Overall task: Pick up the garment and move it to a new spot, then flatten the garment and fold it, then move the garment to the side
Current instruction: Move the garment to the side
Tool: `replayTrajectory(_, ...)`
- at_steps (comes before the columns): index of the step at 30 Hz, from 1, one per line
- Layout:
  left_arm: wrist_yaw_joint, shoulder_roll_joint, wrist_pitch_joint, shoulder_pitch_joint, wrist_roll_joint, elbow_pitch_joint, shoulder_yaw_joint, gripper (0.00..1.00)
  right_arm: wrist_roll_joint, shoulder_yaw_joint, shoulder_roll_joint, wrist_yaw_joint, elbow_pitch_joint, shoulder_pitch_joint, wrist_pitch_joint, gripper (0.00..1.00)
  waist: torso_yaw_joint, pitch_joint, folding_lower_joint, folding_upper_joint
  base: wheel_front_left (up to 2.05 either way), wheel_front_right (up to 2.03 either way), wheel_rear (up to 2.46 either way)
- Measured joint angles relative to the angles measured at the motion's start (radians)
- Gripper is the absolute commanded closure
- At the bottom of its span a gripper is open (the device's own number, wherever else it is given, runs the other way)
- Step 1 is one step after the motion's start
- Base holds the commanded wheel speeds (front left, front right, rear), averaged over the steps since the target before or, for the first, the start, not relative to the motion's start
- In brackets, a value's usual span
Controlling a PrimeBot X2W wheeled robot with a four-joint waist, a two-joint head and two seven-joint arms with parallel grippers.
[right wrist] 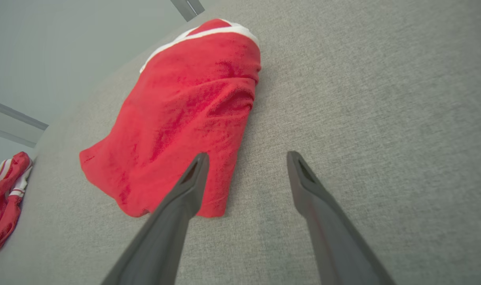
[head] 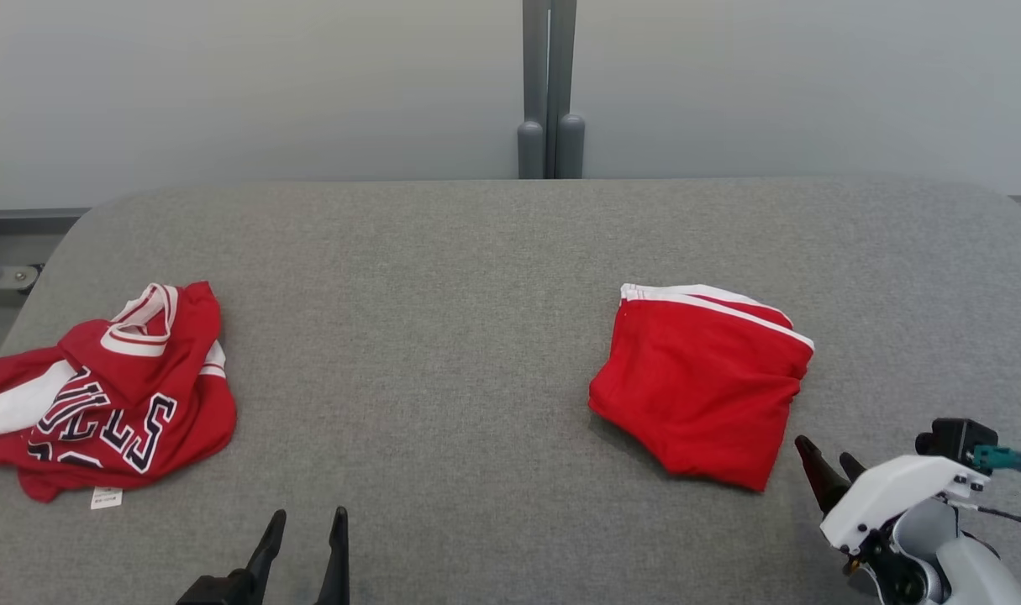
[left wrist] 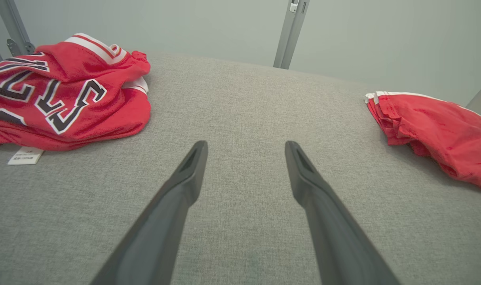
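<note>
- Where the head view takes in the right half of the grey tabletop (head: 476, 277), the red shorts (head: 699, 382) lie folded into a compact packet, with the white-trimmed edge turned toward the far wall (head: 224, 84).
- Fingers of the right end effector (head: 823, 451) stand apart and hold nothing. Its tips sit just beside the near right corner of the shorts, and in the right wrist view one finger overlaps the cloth's edge; whether it touches cannot be told.
- Fingers of the left end effector (head: 308, 514) stand apart and empty over bare tabletop near the front edge.
- At far left the red jersey (head: 107, 395) lies crumpled with dark, white-outlined lettering uppermost, well apart from the shorts. A white label (head: 107, 497) protrudes at its near hem.
- Behind the tabletop's middle stands a grey post (head: 549, 84).
</note>
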Motion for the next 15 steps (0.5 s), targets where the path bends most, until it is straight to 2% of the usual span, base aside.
replayTrajectory(6, 0.0, -0.001, 0.0, -0.008, 0.0, 0.005, -0.023, 0.0, 0.062, -0.025, 0.028, 0.0, 0.168, -0.172, 0.172, 0.0, 0.034, 0.03, 0.0, 0.0, 0.0, 0.0, 0.0)
replayTrajectory(12, 0.0, -0.001, 0.0, -0.021, 0.0, 0.013, -0.033, 0.0, 0.045, -0.037, 0.043, 0.0, 0.304, -0.239, 0.172, 0.0, 0.064, 0.05, 0.0, 0.0, 0.0, 0.0, 0.0)
replayTrajectory(14, 0.0, -0.001, 0.0, -0.021, 0.0, 0.014, -0.032, 0.0, 0.05, -0.046, 0.047, 0.0, 0.337, -0.267, 0.17, 0.88, 0.066, 0.057, 0.0, 0.0, 0.0, 0.0, 0.0)
replayTrajectory(15, 0.0, -0.001, 0.0, -0.021, 0.0, 0.015, -0.034, 0.0, 0.052, -0.048, 0.048, 0.0, 0.351, -0.278, 0.167, 1.0, 0.064, 0.059, 0.0, 0.0, 0.0, 0.0, 0.0)
